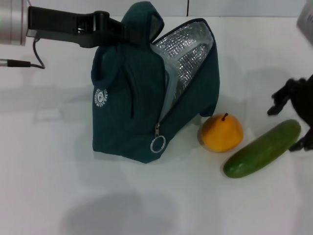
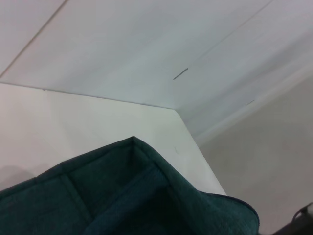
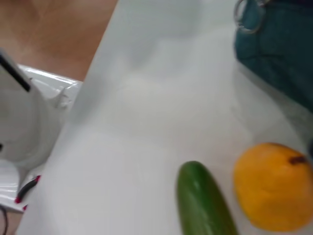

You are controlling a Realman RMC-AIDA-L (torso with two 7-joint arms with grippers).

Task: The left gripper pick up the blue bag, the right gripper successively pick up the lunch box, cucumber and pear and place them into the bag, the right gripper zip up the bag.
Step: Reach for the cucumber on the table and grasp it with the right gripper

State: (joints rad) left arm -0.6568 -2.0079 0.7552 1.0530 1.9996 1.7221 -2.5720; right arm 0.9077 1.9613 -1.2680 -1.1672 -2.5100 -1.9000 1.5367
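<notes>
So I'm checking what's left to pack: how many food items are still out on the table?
2: the pear beside the blue bag, and the cucumber on the pear's other side. The bag's inside isn't fully visible, so anything packed there is hidden.

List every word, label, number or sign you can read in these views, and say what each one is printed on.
Round white logo on the blue bag: it carries ring-shaped lettering, but the lettering is too small and blurred to read.
Pear, cucumber, table: no text or sign visible.
Left wrist and right wrist views: no readable text.
Nothing in any view can be quoted.
</notes>
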